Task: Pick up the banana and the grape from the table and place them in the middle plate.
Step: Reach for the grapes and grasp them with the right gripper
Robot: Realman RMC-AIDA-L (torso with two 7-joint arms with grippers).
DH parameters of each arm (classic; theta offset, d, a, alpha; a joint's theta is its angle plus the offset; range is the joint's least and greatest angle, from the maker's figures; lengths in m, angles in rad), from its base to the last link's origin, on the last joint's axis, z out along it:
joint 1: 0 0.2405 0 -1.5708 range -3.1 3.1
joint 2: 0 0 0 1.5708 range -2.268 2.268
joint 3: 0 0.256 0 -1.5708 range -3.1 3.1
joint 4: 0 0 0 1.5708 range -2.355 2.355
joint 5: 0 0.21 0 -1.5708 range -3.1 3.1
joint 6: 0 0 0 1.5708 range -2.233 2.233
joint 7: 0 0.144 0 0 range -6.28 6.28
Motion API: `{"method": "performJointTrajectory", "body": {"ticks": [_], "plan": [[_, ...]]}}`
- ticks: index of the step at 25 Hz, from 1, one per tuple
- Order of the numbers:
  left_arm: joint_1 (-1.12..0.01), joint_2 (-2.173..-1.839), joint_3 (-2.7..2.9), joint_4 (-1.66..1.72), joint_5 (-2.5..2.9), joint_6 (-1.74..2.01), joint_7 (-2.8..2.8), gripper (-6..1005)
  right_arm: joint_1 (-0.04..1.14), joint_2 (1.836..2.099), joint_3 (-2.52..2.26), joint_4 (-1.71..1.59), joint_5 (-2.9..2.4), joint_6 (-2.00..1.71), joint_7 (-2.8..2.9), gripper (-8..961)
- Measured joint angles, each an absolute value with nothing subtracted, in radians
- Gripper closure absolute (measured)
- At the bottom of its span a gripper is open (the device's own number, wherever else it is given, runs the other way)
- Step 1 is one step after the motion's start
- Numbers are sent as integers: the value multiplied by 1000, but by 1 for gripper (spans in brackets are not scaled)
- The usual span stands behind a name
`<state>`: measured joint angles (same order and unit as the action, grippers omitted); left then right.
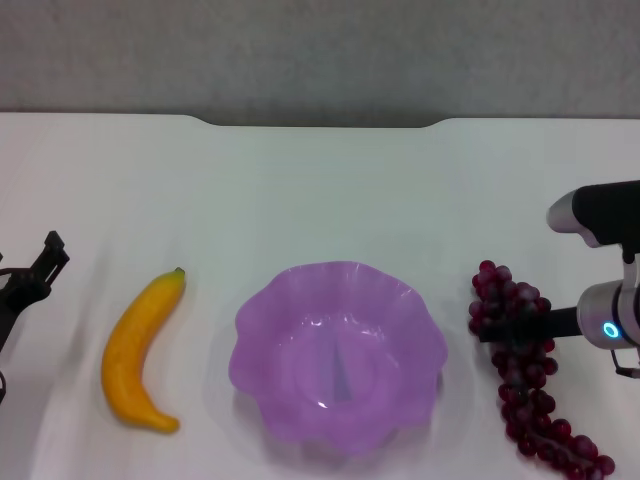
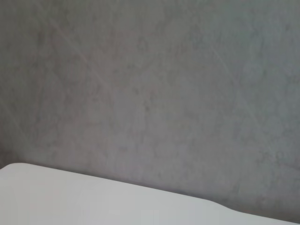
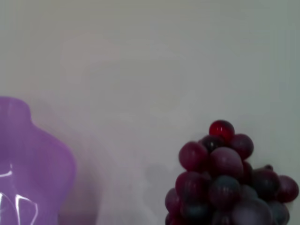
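Reaching over the grape [image 1: 520, 370], the right tool [image 1: 510, 330]; grip state unclear.

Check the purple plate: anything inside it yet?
Nothing: the middle plate is empty, its translucent floor showing only glare. The banana lies on the table to its left, the grape to its right, with the right gripper over the bunch.

A plain grey wall [image 1: 320, 55] fills the top strip of the head view, and the same mottled grey surface fills most of the left wrist view.
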<state>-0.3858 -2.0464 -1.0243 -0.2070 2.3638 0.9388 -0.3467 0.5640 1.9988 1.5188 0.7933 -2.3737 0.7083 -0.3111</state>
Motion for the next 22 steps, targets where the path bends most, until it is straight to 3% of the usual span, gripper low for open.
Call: {"method": "performJointTrajectory", "body": {"ticks": [17,22], "plan": [[-387,-2043,-1038,-205,2356,939,-347,105,594,2002,1447,739,-2374,622,-320,203],[-383,-2042,-1048,-201,2342,939,-347,106,593,2002,1428,738,-2379,601,-322,291]]}}
